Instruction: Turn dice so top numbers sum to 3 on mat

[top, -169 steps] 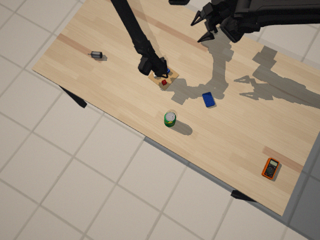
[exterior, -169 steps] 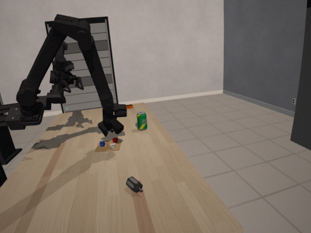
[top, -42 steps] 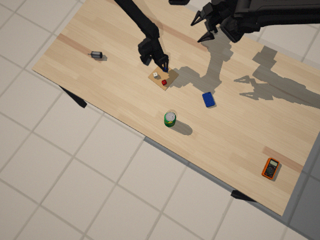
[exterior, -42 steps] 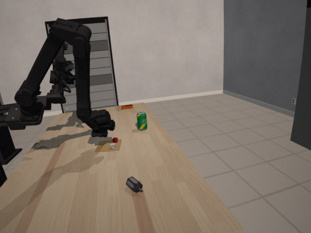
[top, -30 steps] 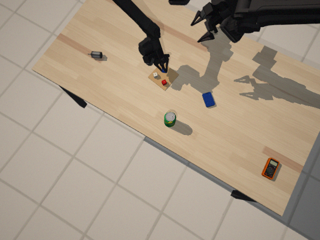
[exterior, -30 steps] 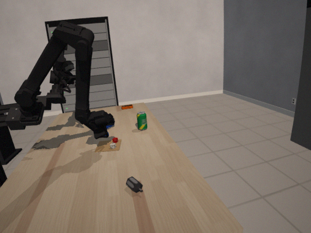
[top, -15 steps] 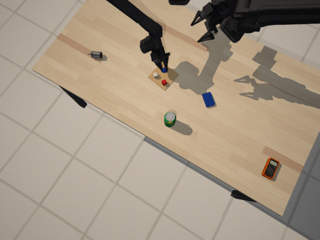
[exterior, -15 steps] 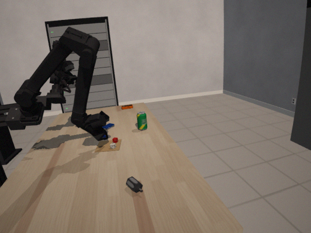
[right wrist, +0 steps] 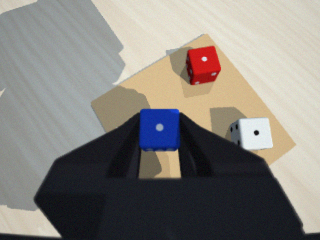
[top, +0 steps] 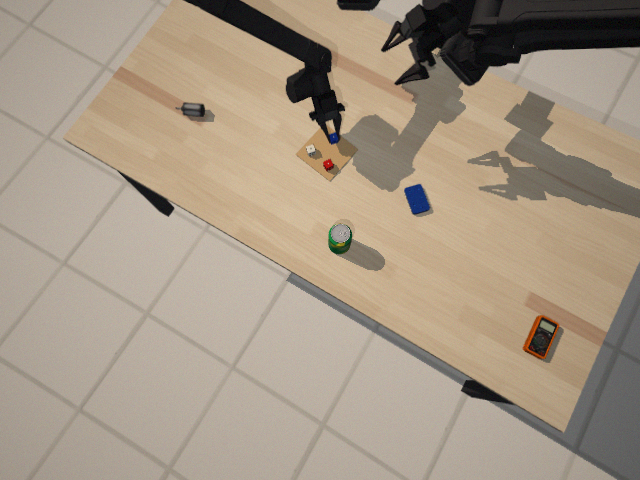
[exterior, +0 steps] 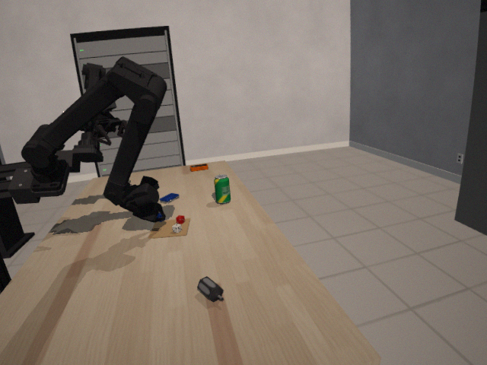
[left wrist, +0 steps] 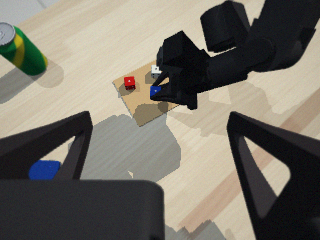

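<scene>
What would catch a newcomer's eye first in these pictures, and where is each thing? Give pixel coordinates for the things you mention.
Probably the right gripper (top: 331, 135) (left wrist: 151, 93) (right wrist: 159, 120), holding a blue die (top: 333, 138) (left wrist: 155, 91) (right wrist: 159, 130) over a tan mat (top: 341, 152) (exterior: 165, 232) (left wrist: 137, 107) (right wrist: 210, 107), where a red die (top: 328, 164) (exterior: 179, 219) (left wrist: 130, 83) (right wrist: 203, 65) and a white die (top: 310, 150) (exterior: 176, 227) (left wrist: 156, 71) (right wrist: 255, 133) sit. Next, perhaps, the upright green can (top: 340, 240) (exterior: 222, 190) (left wrist: 26, 54), standing beyond the mat towards the table's long edge.
</scene>
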You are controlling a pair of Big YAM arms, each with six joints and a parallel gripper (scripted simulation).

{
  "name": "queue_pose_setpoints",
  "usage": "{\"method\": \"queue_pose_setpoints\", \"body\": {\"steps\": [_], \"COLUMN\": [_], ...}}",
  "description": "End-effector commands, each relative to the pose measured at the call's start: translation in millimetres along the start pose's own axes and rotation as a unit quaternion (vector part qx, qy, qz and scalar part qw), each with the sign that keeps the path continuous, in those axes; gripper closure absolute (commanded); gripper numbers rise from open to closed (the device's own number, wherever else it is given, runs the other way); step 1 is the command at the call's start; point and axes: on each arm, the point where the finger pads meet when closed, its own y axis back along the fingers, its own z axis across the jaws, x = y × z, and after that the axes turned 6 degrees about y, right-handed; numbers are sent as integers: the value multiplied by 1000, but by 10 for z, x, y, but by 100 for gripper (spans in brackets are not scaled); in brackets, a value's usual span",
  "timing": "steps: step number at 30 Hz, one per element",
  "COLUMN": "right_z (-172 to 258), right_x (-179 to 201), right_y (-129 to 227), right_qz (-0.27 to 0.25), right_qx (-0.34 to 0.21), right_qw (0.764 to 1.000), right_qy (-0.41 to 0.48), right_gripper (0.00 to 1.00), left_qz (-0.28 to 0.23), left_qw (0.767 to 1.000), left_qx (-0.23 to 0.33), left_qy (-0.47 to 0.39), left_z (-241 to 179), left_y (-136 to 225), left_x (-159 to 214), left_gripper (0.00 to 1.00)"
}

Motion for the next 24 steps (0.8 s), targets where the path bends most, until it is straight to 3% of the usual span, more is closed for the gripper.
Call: {"method": "queue_pose_setpoints", "body": {"steps": [1,16,24], "right_z": [119,96,-125], "right_x": [72,176,139], "right_y": [93,-20,-63], "right_qz": [-5,-6,-11], "right_qx": [0,3,17], "right_qw": [1000,1000,999], "right_qy": [29,26,37], "right_gripper": [81,81,81], "left_qz": [-33,-33,-33], "left_qw": [999,999,999], "left_qx": [15,15,15], "left_qy": [17,17,17], "left_z": [-125,-125,-125], "left_y": [58,58,58], "left_x": [-369,-369,-369], "left_gripper": [0,0,0]}}
